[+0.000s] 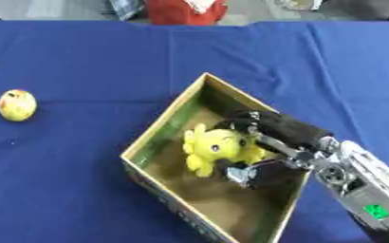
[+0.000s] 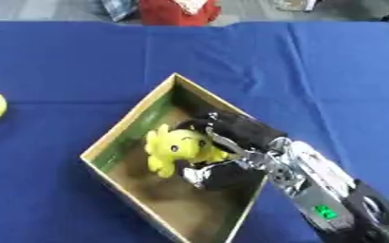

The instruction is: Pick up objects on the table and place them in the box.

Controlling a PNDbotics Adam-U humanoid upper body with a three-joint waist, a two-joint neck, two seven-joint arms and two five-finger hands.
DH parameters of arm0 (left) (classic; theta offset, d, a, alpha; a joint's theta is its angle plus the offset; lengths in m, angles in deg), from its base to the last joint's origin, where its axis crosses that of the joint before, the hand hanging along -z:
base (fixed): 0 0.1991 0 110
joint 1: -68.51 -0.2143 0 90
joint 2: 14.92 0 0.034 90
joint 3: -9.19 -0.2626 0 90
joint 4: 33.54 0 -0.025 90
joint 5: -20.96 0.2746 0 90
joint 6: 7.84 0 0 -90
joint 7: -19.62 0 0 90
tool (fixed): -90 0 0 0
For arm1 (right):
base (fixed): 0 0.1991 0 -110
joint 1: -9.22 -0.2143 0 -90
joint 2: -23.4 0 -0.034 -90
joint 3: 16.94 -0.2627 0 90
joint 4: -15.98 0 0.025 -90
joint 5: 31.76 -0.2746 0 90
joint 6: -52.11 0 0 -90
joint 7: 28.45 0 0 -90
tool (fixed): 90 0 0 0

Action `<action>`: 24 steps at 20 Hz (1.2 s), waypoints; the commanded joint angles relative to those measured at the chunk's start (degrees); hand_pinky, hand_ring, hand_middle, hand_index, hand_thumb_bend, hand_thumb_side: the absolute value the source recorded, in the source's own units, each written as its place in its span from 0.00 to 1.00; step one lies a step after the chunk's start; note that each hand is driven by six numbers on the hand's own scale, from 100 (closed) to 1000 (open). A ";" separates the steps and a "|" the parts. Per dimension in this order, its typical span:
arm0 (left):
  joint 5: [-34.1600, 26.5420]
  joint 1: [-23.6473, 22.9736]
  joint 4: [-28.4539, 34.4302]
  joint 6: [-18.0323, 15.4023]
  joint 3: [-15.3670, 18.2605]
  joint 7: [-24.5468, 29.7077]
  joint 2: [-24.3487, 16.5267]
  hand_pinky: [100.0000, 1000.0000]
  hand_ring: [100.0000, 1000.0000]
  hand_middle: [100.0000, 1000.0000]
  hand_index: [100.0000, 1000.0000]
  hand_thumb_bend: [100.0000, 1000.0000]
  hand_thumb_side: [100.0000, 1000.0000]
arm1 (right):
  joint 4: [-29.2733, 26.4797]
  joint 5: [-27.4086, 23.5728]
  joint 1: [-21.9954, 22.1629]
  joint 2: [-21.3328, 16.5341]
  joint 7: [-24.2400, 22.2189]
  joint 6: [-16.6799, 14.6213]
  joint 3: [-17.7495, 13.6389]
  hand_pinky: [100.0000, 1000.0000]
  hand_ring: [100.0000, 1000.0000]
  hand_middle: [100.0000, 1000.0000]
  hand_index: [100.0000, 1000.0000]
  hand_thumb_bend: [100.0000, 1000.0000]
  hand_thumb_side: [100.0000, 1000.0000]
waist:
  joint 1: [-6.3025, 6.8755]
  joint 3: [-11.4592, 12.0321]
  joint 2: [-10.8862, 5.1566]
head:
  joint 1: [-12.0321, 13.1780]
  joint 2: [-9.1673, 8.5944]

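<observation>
Right hand (image 1: 260, 142) curled around yellow plush toy (image 1: 210, 148) inside box (image 1: 161, 126) at lower centre, yellowish ball (image 1: 17, 105) seen at left edge

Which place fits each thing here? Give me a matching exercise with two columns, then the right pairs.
Things:
1. yellow plush toy
2. round yellow and red ball
3. open cardboard box
4. right hand

Places:
A. on the blue cloth at the far left, apart from the box
B. reaching into the box from the lower right, fingers round the toy
C. inside the box
D. middle of the blue cloth, set cornerwise

Pairs: 1-C, 2-A, 3-D, 4-B
</observation>
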 commanded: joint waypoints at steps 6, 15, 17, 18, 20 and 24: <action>0.19 0.37 1.13 0.11 0.59 -0.16 -0.56 0.54 0.58 0.66 0.80 0.00 1.00 | -0.93 -0.44 -0.02 -1.90 3.67 -3.18 -3.88 0.95 0.97 0.73 0.95 0.67 0.82 | -0.09 -0.06 -0.92 | 0.42 -0.60; 1.43 0.42 1.13 -0.32 1.00 -0.56 -2.20 0.54 0.58 0.66 0.81 0.00 1.00 | -0.93 -6.32 -0.43 -3.67 10.99 -7.12 -13.20 0.91 0.96 0.63 0.94 0.41 1.00 | -0.12 -0.85 -0.87 | 2.34 -1.01; 2.75 0.76 1.13 -1.36 1.29 -0.99 -3.93 0.55 0.59 0.67 0.81 0.00 1.00 | -0.93 -7.87 0.37 -3.32 12.54 -7.92 -15.69 0.91 0.96 0.59 0.93 0.28 1.00 | -0.05 -1.13 -0.87 | 2.84 -0.97; 3.51 0.99 1.13 -2.05 1.38 -1.33 -4.97 0.55 0.59 0.67 0.81 0.00 1.00 | -0.93 -8.65 0.94 -2.91 13.33 -8.46 -16.97 0.90 0.95 0.57 0.92 0.19 1.00 | 0.00 -1.28 -0.88 | 3.09 -0.93; 5.09 1.45 1.13 -3.56 1.51 -2.12 -7.25 0.56 0.60 0.68 0.81 0.00 1.00 | -0.93 -10.26 2.15 -2.11 14.94 -9.58 -19.59 0.90 0.95 0.55 0.91 0.08 1.00 | 0.11 -1.56 -0.93 | 3.51 -0.85; 8.30 2.03 1.13 -6.43 1.71 -3.28 -11.64 0.57 0.61 0.69 0.82 0.00 1.00 | -0.93 -13.48 4.51 -0.97 18.16 -11.70 -24.74 0.89 0.94 0.54 0.90 0.00 1.00 | 0.18 -2.21 -1.20 | 4.11 -0.48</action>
